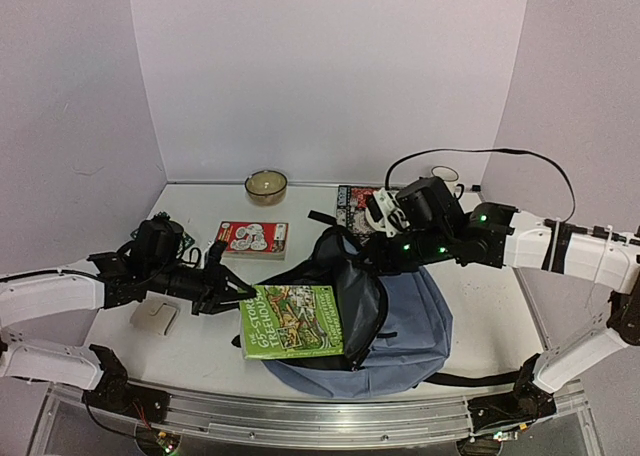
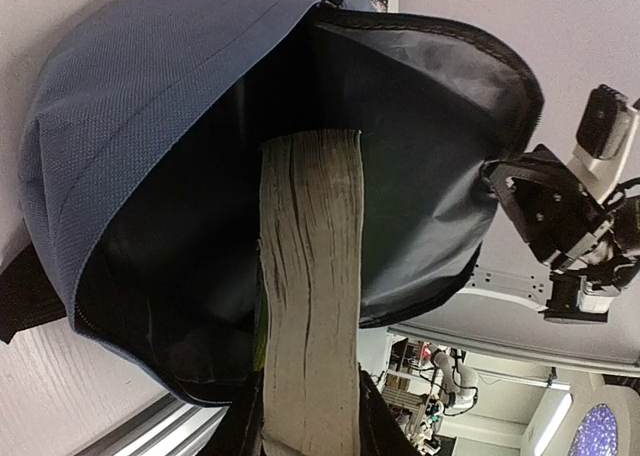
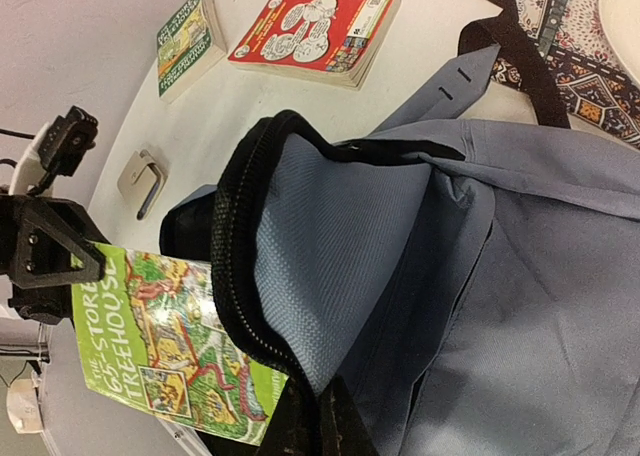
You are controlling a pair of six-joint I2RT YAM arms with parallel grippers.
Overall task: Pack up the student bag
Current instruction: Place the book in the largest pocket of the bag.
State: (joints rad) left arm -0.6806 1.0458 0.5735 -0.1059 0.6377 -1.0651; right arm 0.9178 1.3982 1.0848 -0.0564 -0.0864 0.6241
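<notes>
The blue-grey student bag (image 1: 415, 326) lies at the table's middle with its mouth facing left. My right gripper (image 1: 377, 244) is shut on the bag's black zippered upper edge (image 3: 240, 266) and holds the mouth open; its fingertips (image 3: 318, 428) pinch the fabric. My left gripper (image 1: 232, 301) is shut on a green "Treehouse" book (image 1: 292, 321), whose far end sits inside the mouth. In the left wrist view the book's page edge (image 2: 310, 296) points into the dark lining (image 2: 190, 256), with the black fingers (image 2: 232, 428) on both sides. The book's cover also shows in the right wrist view (image 3: 160, 356).
A red book (image 1: 252, 238) and a second green book (image 3: 190, 41) lie at the back left. A glass bowl (image 1: 266, 184) stands by the back wall. A patterned mat (image 1: 355, 204) lies behind the bag. A small beige object (image 1: 155, 318) lies near the left arm.
</notes>
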